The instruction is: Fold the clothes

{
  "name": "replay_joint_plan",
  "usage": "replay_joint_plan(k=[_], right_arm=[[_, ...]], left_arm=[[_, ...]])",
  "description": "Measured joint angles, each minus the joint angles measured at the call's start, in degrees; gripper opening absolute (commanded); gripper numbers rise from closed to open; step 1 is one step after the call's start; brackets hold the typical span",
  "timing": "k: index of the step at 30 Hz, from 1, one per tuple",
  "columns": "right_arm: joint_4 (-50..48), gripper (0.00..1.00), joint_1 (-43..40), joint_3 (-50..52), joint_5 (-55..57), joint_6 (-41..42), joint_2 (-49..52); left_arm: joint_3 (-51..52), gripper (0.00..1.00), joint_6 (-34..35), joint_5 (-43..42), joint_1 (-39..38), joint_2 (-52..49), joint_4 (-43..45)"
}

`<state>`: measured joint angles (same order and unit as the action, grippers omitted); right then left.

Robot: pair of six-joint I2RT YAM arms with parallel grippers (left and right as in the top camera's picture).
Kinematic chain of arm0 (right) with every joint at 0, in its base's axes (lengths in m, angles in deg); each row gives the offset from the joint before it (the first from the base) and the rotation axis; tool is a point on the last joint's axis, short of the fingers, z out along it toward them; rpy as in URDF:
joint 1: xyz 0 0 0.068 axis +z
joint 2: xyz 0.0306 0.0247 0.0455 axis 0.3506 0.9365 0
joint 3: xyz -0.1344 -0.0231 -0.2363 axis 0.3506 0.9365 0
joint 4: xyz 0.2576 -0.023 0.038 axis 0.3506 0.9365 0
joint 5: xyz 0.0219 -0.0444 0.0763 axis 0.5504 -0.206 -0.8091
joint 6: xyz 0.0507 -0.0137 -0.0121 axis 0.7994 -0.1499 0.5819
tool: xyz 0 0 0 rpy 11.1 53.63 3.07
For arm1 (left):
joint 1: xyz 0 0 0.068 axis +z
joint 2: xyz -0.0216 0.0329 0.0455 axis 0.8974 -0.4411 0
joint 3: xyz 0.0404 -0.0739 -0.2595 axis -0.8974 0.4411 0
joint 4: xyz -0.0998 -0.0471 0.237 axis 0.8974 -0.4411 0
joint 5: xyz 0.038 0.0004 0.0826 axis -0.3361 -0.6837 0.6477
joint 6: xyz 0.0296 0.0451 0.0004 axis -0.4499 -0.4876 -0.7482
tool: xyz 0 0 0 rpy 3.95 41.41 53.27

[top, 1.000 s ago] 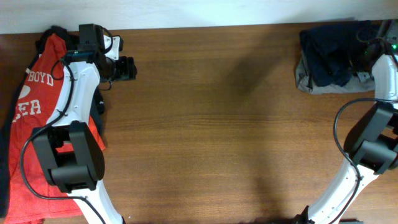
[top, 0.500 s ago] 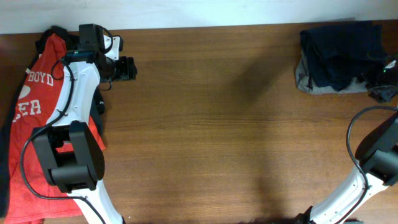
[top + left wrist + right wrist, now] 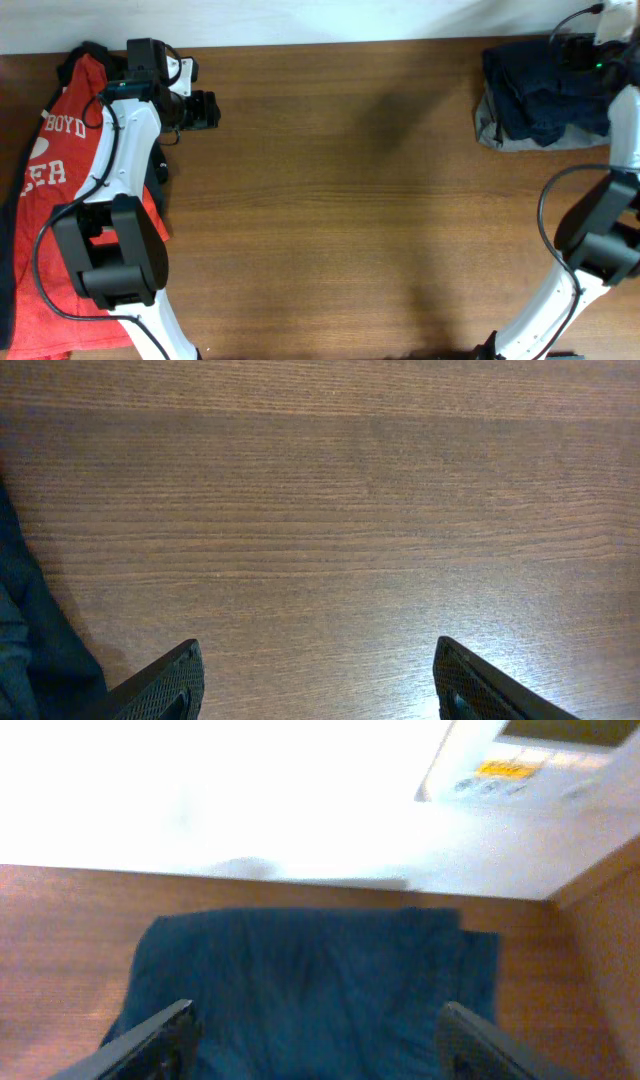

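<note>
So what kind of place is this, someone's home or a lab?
Probably a robotics lab or test bench, not a home: a white left arm and right arm stand at a wooden table, with a red printed shirt beside one, a dark blue clothes pile near the other.

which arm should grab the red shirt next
Left. The left claw, open, hovers just beside the red printed t-shirt; the right claw is across the brown wooden table above the folded navy clothes pile.
</note>
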<state>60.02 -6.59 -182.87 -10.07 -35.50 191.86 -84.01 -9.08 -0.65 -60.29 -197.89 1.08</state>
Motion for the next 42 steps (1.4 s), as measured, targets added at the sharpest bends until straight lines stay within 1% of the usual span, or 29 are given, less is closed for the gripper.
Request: replay_joint_plan(k=[3,4,5,9,16,20,26,37,42], right_arm=[[-4.1,0.92,0.0,0.0,0.2,0.5,4.6],[-4.0,1.00,0.0,0.0,0.2,0.6,6.5],[-3.7,0.99,-0.1,0.0,0.3,1.1,8.3],[-1.0,0.99,-0.3,0.0,0.2,2.0,13.5],[0.6,0.99,-0.7,-2.1,-0.7,2.1,16.1],[1.5,0.99,-0.5,-2.6,-1.1,1.7,16.4],[3.5,0.99,1.3,-3.3,2.0,0.3,16.4],[4.0,0.99,8.2,-3.5,3.7,0.6,16.3],[3.8,0.99,9.2,-3.5,3.6,0.9,16.3]], left_arm=[[0.0,0.73,0.0,0.0,0.0,0.0,0.0],[0.0,0.73,0.0,0.0,0.0,0.0,0.1],[0.0,0.73,0.0,0.0,0.0,0.0,0.3],[0.0,0.73,0.0,0.0,0.0,0.0,0.4],[0.0,0.73,0.0,0.0,0.0,-1.2,0.4],[0.0,0.73,0.0,0.0,0.0,-2.2,0.5],[0.0,0.73,0.0,0.0,0.0,-2.2,0.8],[0.0,0.73,0.0,0.0,0.0,-2.2,0.9],[0.0,0.73,0.0,0.0,0.0,-2.2,0.9]])
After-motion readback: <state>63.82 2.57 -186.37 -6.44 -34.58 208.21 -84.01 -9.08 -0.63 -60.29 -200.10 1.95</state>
